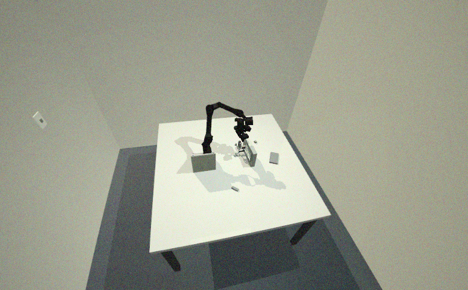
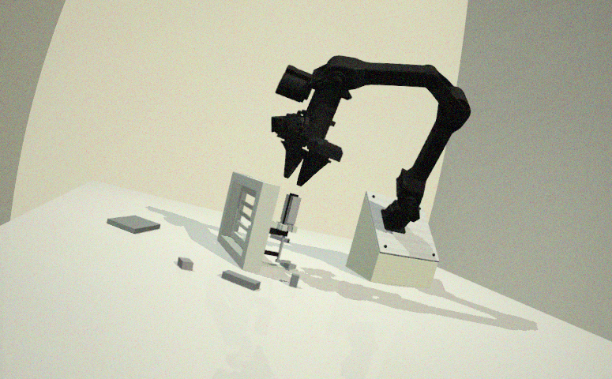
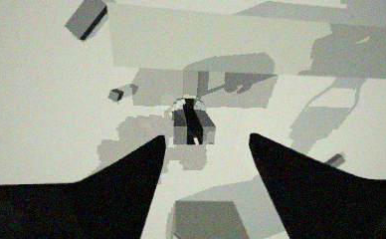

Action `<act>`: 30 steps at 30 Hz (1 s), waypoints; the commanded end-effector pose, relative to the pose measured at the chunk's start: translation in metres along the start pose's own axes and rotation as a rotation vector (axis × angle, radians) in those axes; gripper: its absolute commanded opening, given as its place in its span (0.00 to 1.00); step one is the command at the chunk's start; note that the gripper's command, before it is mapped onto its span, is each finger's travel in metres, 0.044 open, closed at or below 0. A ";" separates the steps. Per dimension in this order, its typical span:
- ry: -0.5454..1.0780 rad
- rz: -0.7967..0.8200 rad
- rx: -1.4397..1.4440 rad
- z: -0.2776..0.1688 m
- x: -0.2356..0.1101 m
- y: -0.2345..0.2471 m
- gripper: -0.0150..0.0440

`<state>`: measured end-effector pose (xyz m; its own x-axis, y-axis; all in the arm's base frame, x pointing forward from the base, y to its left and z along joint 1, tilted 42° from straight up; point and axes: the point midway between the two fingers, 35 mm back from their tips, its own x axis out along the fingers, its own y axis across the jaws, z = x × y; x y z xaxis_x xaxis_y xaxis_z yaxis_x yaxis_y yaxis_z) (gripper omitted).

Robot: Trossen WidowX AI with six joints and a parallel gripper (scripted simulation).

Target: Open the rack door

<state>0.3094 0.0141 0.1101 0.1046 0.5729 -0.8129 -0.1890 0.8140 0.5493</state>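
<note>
The grey rack frame (image 1: 252,154) (image 2: 256,230) (image 3: 181,45) stands upright on the table (image 1: 193,215) (image 2: 159,328). Slats show through its opening in the exterior view. The door's upright handle (image 1: 239,144) (image 2: 290,211) (image 3: 181,133), grey with a dark stripe, stands out on the frame's arm side. The door appears closed against the frame; its face is mostly hidden. My gripper (image 1: 243,139) (image 2: 292,181) (image 3: 206,139) is open and empty, pointing down just above the handle's top. In the wrist view the handle lies between the fingers, left of centre. I see no contact.
The arm's box base (image 1: 203,164) (image 2: 362,249) (image 3: 208,219) stands behind the handle side. A flat slab (image 1: 273,157) (image 2: 133,225) lies beyond the frame. A cube (image 2: 185,264), a long block (image 2: 241,280) (image 3: 86,20) and a small block (image 2: 294,280) (image 3: 116,95) lie near the frame.
</note>
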 end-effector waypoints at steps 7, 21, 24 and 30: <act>0.085 0.131 0.092 -0.007 0.002 0.002 0.76; 0.085 0.130 0.092 -0.006 0.021 0.003 0.76; 0.085 0.130 0.092 -0.007 0.025 0.004 0.76; 0.084 0.130 0.092 -0.007 0.035 0.005 0.76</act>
<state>0.3051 0.0324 0.0874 0.0030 0.6630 -0.7486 -0.1080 0.7444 0.6589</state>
